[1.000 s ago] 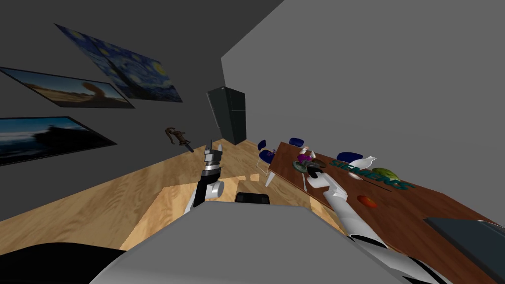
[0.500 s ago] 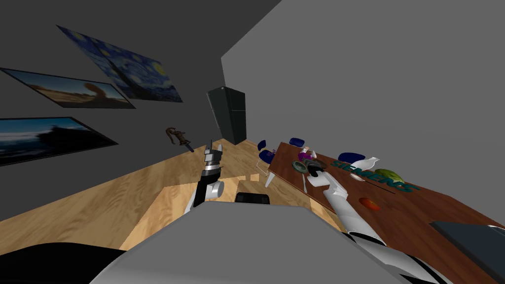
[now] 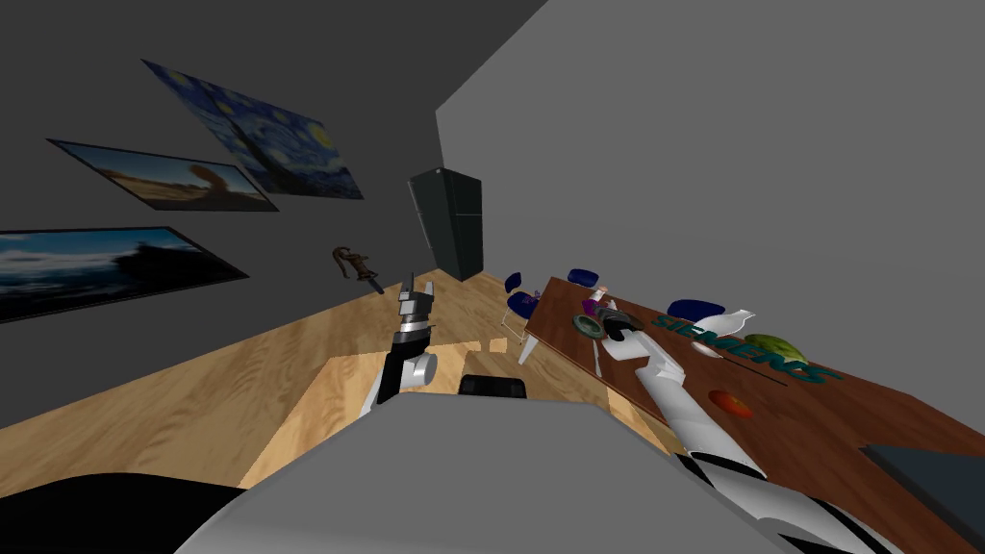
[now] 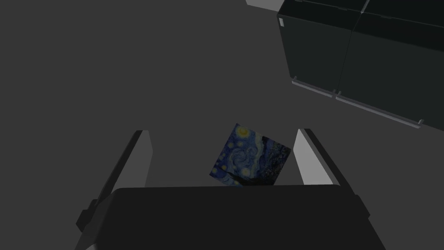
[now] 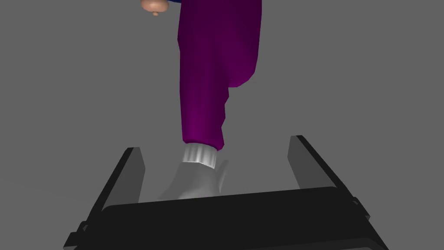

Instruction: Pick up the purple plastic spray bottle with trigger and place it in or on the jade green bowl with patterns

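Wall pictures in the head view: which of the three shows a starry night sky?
The painting nearest the dark cabinet: deep blue with yellow swirling stars. The middle picture shows orange sand; the last picture dark clouds.

My right arm [image 3: 685,414] stretches from the lower right of the head view up to just right of centre, nearly straight. The right gripper [image 3: 600,310] at its end has its fingers [image 5: 303,165] spread wide. My left arm [image 3: 396,370] stands just left of centre, forearm upright, with the left gripper [image 3: 412,287] pointing up and its fingers [image 4: 141,160] also apart.
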